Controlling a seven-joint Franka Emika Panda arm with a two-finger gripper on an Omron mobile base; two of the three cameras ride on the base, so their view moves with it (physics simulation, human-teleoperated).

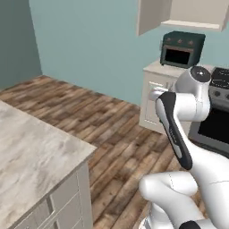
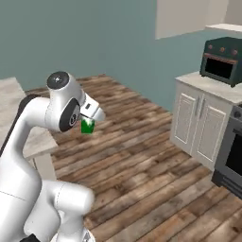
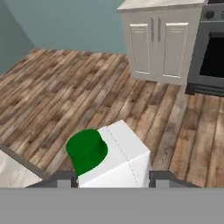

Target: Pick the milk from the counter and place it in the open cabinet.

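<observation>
Milk (image 3: 111, 159) sits clamped between the claw (image 3: 113, 178) tips — hand view shows its white body, right base view its green cap.

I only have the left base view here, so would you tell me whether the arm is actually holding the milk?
Observer: Yes. In the hand view the milk sits between the gripper fingers, green cap away from the camera.
Operator: Thank you. Is it off the counter?
Observer: In the right base view its green end hangs below the hand, above the wooden floor just beyond the counter edge.
Operator: What is the hand facing?
Observer: The hand view looks toward the cream two-door base cabinet and the dark stove front beside it.
</observation>
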